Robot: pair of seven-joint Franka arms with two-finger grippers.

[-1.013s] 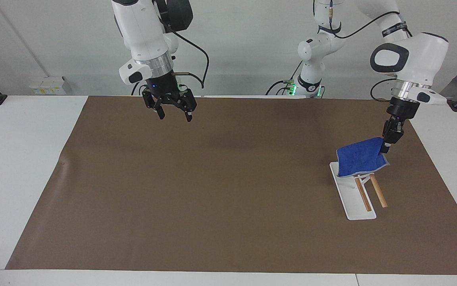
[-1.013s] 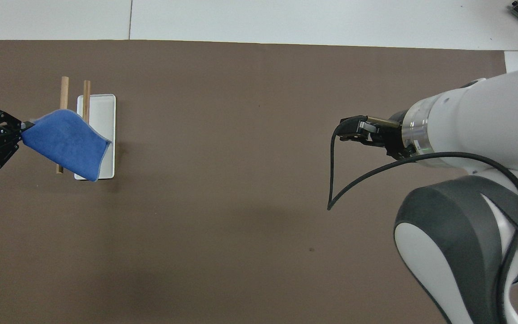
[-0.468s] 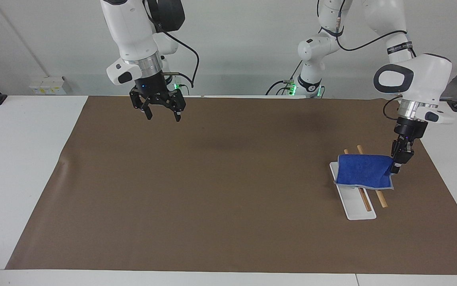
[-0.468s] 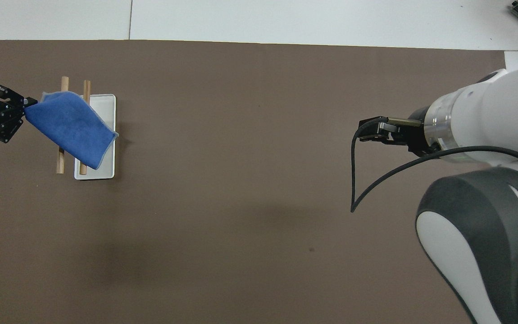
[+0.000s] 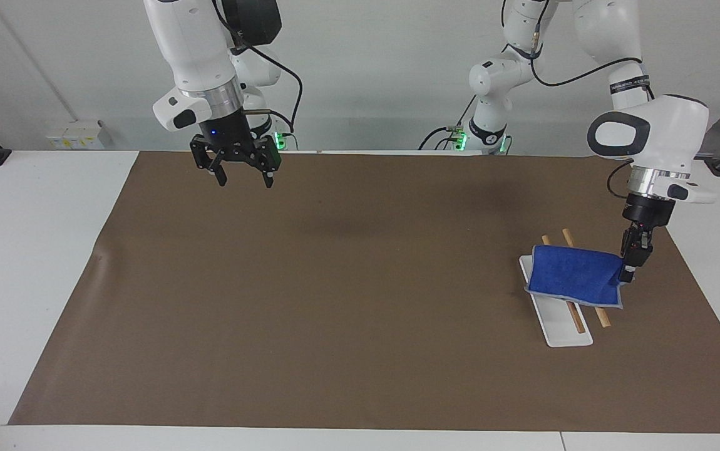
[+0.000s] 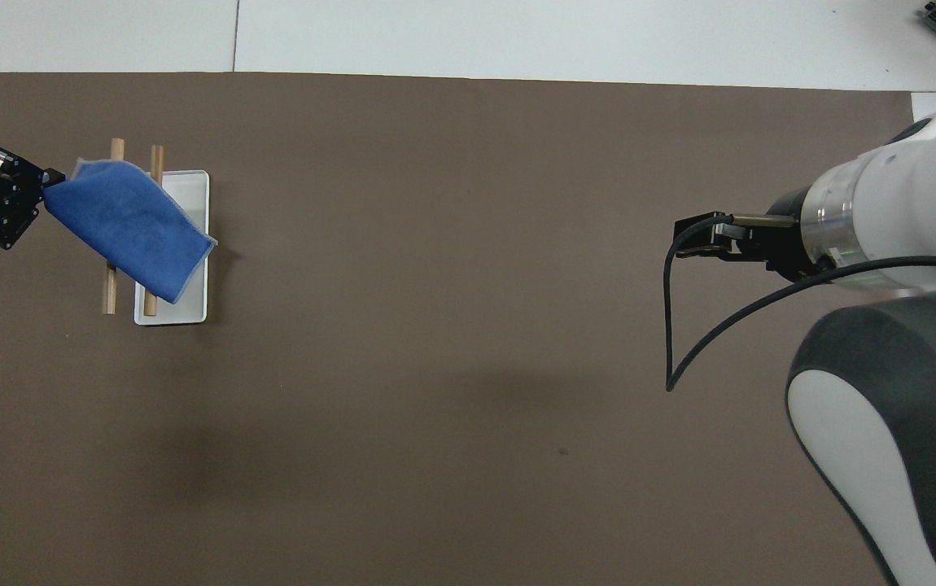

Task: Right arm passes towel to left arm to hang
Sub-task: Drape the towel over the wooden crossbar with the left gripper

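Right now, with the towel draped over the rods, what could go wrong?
1. The left gripper is shut on one corner of the towel, so pulling away before opening could drag it off the two wooden rods.
2. The towel lies skewed, one corner over the white tray. Once released, it might slide off the rods.

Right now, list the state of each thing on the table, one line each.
Towel: draped over both rods, one corner pinched by the left gripper.
Rods: along the tray, mostly covered by the towel.
Tray: flat on the mat, under one of the rods.
Left gripper: shut on the towel's corner.
Right gripper: open, empty, raised over the mat.
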